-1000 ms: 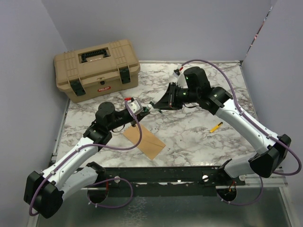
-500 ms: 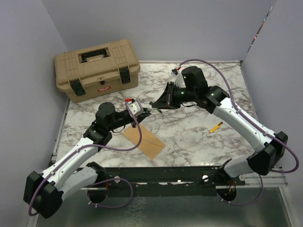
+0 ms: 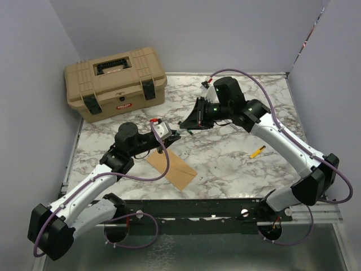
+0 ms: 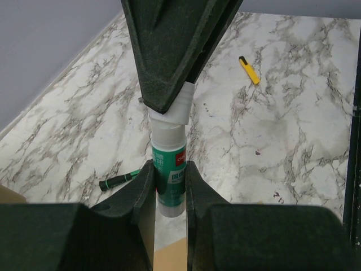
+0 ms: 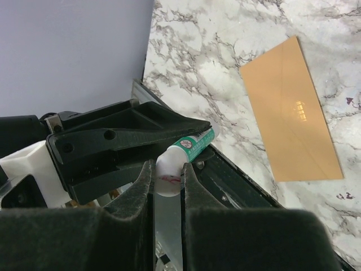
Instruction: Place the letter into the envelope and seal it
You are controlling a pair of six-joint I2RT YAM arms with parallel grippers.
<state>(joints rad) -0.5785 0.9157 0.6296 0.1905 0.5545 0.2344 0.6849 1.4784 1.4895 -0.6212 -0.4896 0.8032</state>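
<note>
The brown envelope (image 3: 172, 167) lies flat on the marble table near the front, its flap side down or closed; the right wrist view shows it as one plain brown rectangle (image 5: 290, 110). The letter is out of view. Above the table, between the arms, a green-and-white glue stick (image 3: 177, 130) is held at both ends. My left gripper (image 4: 169, 165) is shut on its labelled body (image 4: 170, 175). My right gripper (image 5: 167, 169) is shut on its white cap (image 5: 167, 179).
A tan toolbox (image 3: 115, 82) stands at the back left. A green marker (image 4: 119, 180) lies on the marble under the grippers. A small yellow tool (image 3: 257, 151) lies at the right. Grey walls close in the left, back and right sides.
The right arm has shifted slightly toward the back left. Both grippers keep their hold on the glue stick, and the envelope has not moved.
</note>
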